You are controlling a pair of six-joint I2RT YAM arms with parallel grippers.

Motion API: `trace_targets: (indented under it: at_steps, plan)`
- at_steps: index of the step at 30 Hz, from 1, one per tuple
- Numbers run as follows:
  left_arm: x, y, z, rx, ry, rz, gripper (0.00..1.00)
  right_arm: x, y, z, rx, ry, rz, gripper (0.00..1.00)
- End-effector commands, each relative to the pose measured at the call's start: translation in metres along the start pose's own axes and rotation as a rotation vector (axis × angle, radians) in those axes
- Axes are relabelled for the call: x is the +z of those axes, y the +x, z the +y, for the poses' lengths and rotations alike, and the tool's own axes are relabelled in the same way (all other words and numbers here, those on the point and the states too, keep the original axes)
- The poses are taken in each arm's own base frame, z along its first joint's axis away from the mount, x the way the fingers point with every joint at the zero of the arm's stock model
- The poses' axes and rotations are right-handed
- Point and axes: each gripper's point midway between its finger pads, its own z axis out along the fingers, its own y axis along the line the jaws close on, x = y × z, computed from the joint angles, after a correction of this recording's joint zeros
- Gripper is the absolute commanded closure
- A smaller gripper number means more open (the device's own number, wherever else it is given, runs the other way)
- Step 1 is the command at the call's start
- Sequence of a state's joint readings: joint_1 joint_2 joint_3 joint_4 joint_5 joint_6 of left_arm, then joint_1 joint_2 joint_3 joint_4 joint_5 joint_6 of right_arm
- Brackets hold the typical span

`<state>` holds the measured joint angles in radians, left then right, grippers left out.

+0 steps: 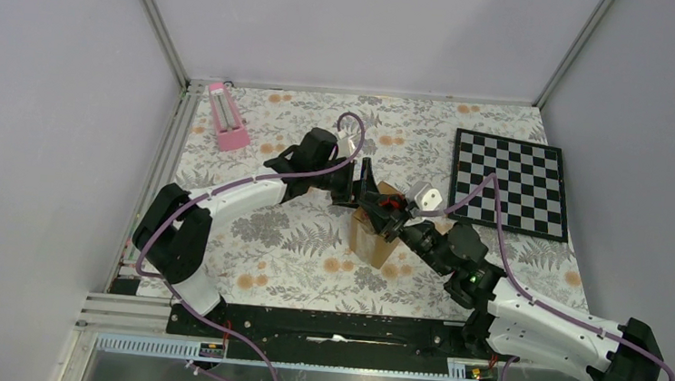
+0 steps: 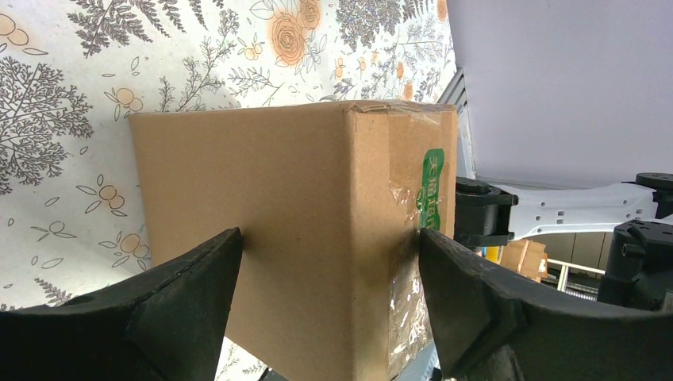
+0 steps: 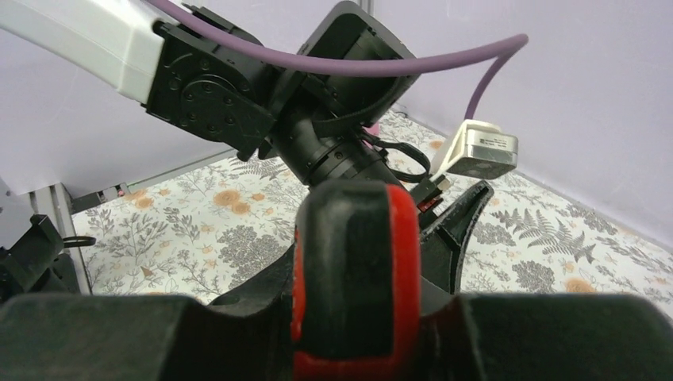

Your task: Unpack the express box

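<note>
Table (image 1: 293,242): cloth with flower-and-fern print, fills centre of top view. Pale lilac walls (image 1: 365,29) on three sides, metal posts in back corners.

Count: two arms, one box, one chessboard, one pink metronome.

Box (image 1: 368,240): brown, taped, stands at table centre.

Left arm (image 1: 233,196) reaches in from lower left. Left jaws part open, one finger pressed on each side of box.

Right arm (image 1: 524,319) comes from lower right. Right jaws at box top; open or closed, cannot tell.

Chessboard (image 1: 509,183) upper right, metronome (image 1: 228,116) upper left, both well apart from box.
</note>
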<state>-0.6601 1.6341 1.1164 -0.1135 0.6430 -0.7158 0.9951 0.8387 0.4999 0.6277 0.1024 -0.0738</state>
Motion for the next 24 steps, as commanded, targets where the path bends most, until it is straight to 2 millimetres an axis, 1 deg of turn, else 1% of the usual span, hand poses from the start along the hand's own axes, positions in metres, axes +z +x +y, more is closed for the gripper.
trace_targets:
  at_steps: [1,9,15,24]
  plan:
    - [0.010,0.013,0.026,-0.018,-0.075,0.033,0.21,0.004,-0.031,0.009,-0.030,-0.049,-0.111,1.00]
    - [0.010,0.016,0.026,-0.019,-0.071,0.042,0.22,0.005,-0.022,0.012,-0.078,-0.073,-0.094,1.00]
    - [0.010,0.017,0.025,-0.019,-0.066,0.049,0.23,0.004,-0.016,0.009,-0.120,-0.066,-0.088,1.00]
    - [0.011,0.018,0.025,-0.021,-0.064,0.054,0.25,0.006,-0.005,0.012,-0.128,-0.082,-0.066,1.00]
